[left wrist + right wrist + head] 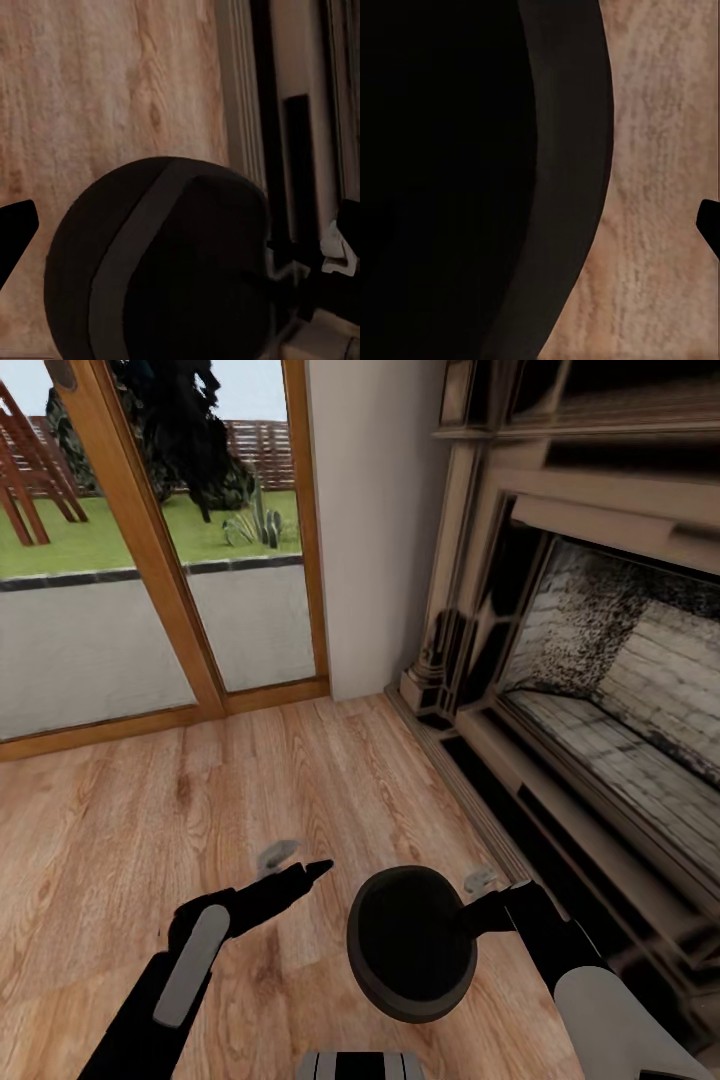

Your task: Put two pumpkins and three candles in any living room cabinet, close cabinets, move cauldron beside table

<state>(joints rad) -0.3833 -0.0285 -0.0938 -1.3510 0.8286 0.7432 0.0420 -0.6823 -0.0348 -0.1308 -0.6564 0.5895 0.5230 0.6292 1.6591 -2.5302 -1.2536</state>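
The black cauldron (410, 950) hangs tilted just above the wooden floor in front of me, its wide mouth turned up toward my head. My right gripper (468, 913) holds it from the right side with its fingers wide apart. In the left wrist view the cauldron (165, 262) shows its round belly and grey band, with the right hand against its far side. Up close in the right wrist view, the cauldron (450, 180) is a dark mass with its band beside floorboards. My left gripper (318, 871) is open and holds nothing, a hand's width left of the pot. Pumpkins, candles, cabinet and table are out of view.
A brick fireplace (600, 660) with a dark stepped surround runs along the right side, close to my right arm. A wood-framed glass door (150, 560) onto a garden stands ahead on the left. A white wall section (370, 520) separates them. Wooden floor (150, 810) stretches ahead and left.
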